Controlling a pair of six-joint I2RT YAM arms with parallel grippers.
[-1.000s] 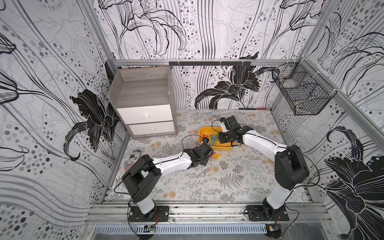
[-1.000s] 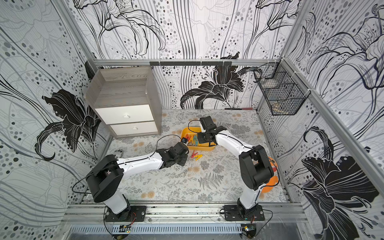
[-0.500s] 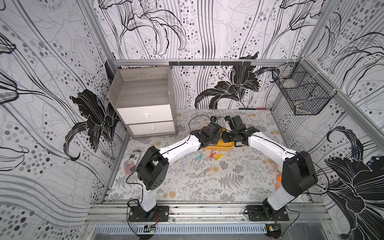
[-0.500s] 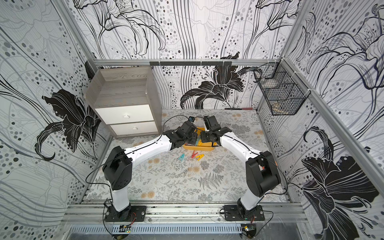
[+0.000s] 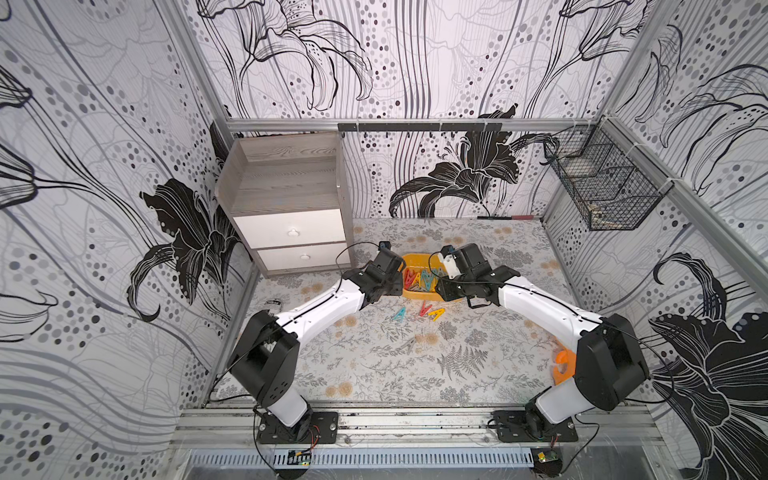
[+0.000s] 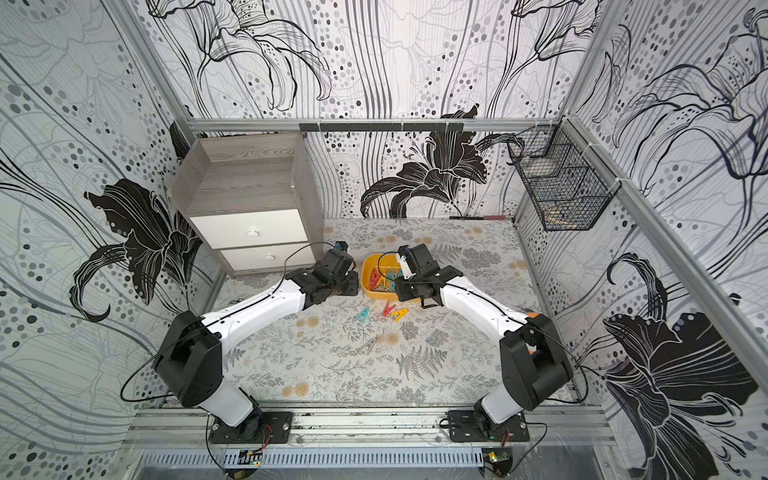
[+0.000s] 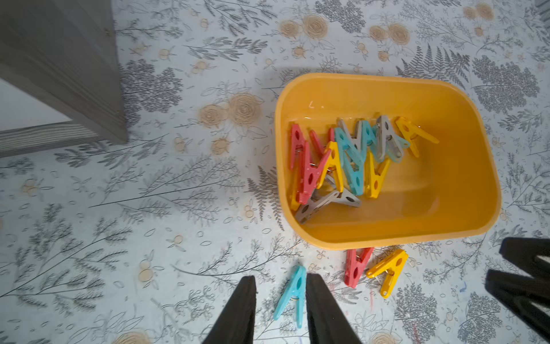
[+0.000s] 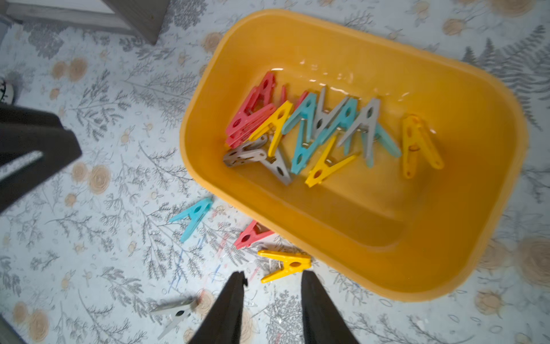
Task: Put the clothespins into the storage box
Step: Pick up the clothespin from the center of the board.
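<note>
The yellow-orange storage box point(image 5: 415, 262) point(image 6: 376, 262) sits mid-table with several clothespins point(image 7: 342, 160) point(image 8: 312, 137) piled inside. In front of it a teal clothespin point(image 5: 400, 314), a red one point(image 5: 424, 308) and a yellow one point(image 5: 436, 312) lie on the table. A grey one point(image 5: 409, 344) lies nearer the front. My left gripper point(image 7: 281, 278) hangs open by the box's left side; the teal pin point(image 7: 293, 293) lies on the table below its gap. My right gripper point(image 8: 272, 275) is open at the box's right front, the yellow pin point(image 8: 285, 263) just past its tips.
A grey wood cabinet point(image 5: 286, 199) with white drawers stands at the back left, close to the left arm. A black wire basket point(image 5: 602, 183) hangs on the right wall. An orange object point(image 5: 563, 365) lies by the right arm's base. A pen point(image 5: 505, 217) lies along the back wall.
The left gripper rose from the loose pins, passed over the box, drew back to the box's left side and opened. The right gripper stayed by the box and opened wider.
</note>
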